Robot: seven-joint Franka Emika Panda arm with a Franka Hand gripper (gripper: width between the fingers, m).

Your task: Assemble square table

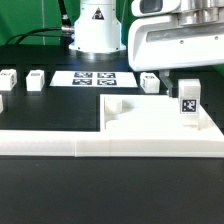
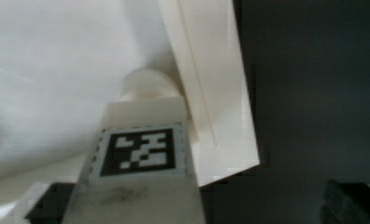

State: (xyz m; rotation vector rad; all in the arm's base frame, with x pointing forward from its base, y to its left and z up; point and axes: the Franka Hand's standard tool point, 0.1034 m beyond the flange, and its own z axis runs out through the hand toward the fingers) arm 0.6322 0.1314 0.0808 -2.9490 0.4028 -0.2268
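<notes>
Low white wall (image 1: 110, 148) up front backed the square table slab (image 1: 140, 120), likely to stop it sliding, while a tagged leg (image 1: 187, 103) stood upright near its three o'clock edge beneath the wide-open, empty pincer (image 2: 203, 204), whose clearance only the wrist view showed, the exterior view alone catching spare legs (image 1: 37, 78) at ten o'clock.

Layout: slab on the exterior view's right, loose legs in a row behind it.
Tabletop slab (image 1: 150, 118) lies on the table (image 1: 110, 190), just behind the long low wall (image 1: 110, 147). Upright leg (image 1: 187, 101) stands on the slab near its right edge. Marker board (image 1: 95, 78) lies behind the slab, in front of the robot base (image 1: 95, 25). Third leg (image 1: 150, 82) sits just right of the board. Far-left leg (image 1: 8, 80) and second leg (image 1: 35, 78) sit left of the board, well apart from the slab.
</notes>
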